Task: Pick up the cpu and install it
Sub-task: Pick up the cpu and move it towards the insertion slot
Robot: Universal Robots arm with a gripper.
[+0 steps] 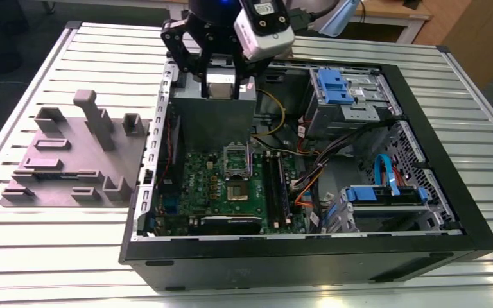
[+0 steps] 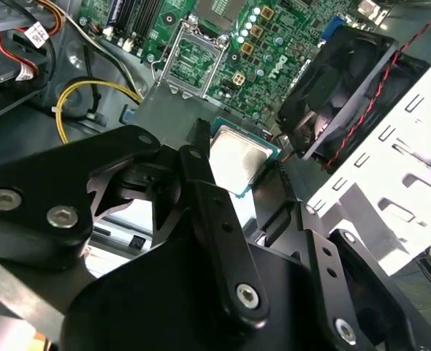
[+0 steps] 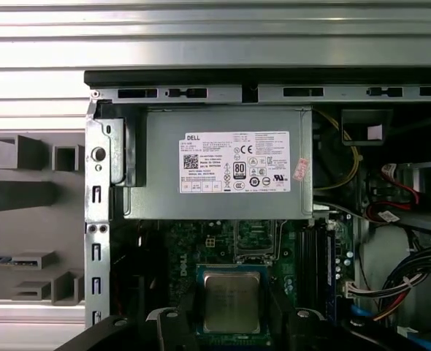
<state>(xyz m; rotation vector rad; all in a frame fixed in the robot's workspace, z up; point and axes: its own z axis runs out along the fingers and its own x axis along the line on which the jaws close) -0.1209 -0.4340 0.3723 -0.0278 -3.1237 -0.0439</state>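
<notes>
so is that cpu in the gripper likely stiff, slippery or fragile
The cpu looks like a thin rigid plate, so it probably won't flex in the gripper. Its smooth, shiny metal top suggests it may slip easily. Its thin rim is probably fragile.

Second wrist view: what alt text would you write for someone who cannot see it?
A black claw grips a small flat square chip with a silvery-grey metal top by two opposite edges. Beyond the chip lie a green circuit board with a dark square socket frame and a black fan.
</notes>
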